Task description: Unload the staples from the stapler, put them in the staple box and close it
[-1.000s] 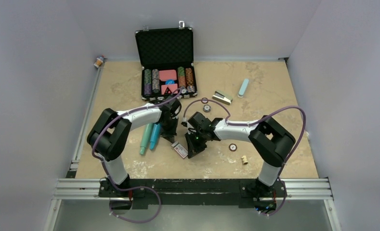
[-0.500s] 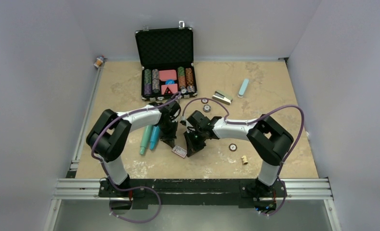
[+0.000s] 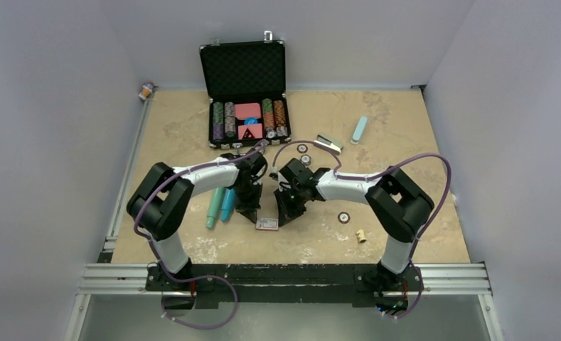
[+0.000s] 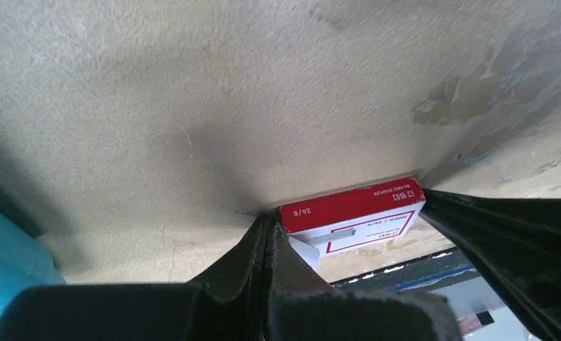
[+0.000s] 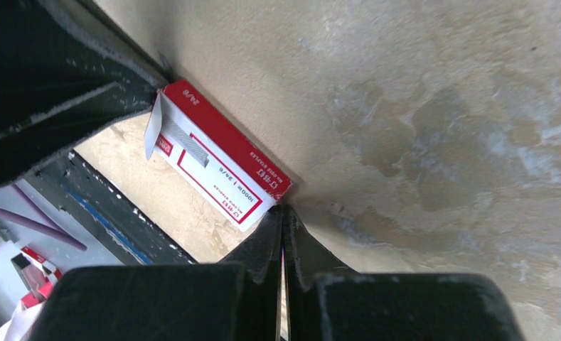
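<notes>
On the beige table (image 3: 405,142), a red staple box (image 4: 352,206) reads "24/6" and "1000"

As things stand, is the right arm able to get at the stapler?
Probably yes: the stapler lies uncovered just beyond that arm's wrist, though the right gripper is shut beside the staple box and must open first.

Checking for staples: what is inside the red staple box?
A grey staple strip is printed on the outer face of the red staple box. The cardboard hides the inside.
</notes>
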You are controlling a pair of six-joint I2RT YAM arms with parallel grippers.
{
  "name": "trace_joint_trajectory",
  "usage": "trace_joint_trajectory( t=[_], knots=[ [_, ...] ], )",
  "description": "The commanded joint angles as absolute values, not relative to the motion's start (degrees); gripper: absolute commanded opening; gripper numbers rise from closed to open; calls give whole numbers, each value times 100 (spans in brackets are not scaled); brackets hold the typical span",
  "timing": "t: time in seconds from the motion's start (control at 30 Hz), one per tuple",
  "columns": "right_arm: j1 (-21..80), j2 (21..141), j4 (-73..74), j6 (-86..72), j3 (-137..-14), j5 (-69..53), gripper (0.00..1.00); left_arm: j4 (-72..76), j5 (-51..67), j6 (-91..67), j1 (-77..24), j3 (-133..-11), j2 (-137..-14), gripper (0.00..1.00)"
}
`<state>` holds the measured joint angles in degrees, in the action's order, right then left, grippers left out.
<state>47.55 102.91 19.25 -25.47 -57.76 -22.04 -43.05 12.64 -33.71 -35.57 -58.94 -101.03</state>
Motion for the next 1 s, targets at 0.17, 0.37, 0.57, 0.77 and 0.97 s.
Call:
trace_joint_trajectory(
  t=[0.17,0.37,0.57,0.77,0.97],
  knots=[
    [4629,10388,2002,-2265,-6107,-1951,0,-4836,642,-3523,-3647,-6015,-10246,0],
    [4480,10275,2011,-2191,-6058,-1863,0,-5229,492,-3707,-3631,-6181,-10057,13],
    [4387,10103,2141,-2123,-6112,-1763,0,-5739,142,-3676,-3634,-6497,-9843,44],
    [4385,9592,2549,-2036,-6316,-1530,0,-6267,-289,-3555,-3628,-7053,-9459,59],
    [4380,8854,2930,-2034,-6547,-1219,28,-6609,-573,-3415,-3621,-7435,-8931,76]
  ],
)
